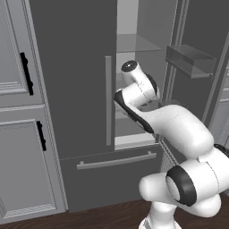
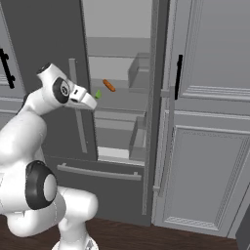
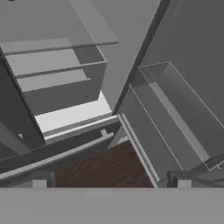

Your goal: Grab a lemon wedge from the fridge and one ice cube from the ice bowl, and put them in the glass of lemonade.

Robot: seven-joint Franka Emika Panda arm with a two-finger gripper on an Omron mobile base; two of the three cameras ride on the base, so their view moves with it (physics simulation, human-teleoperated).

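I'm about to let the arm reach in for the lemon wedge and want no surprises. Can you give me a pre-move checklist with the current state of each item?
1. Fridge right door swung open: ok, the shelves are exposed.
2. Lemon wedge located: ok, it lies on a shelf in the right base view, left of the orange carrot-like thing and apart from it.
3. Gripper open and empty: ok, fingertips spread with nothing between them.
4. Gripper aimed at the wedge: not ok, the hand view looks down at the lower shelves and the wood floor.
5. Clear path to the wedge: cannot tell, the arm hides part of the opening.
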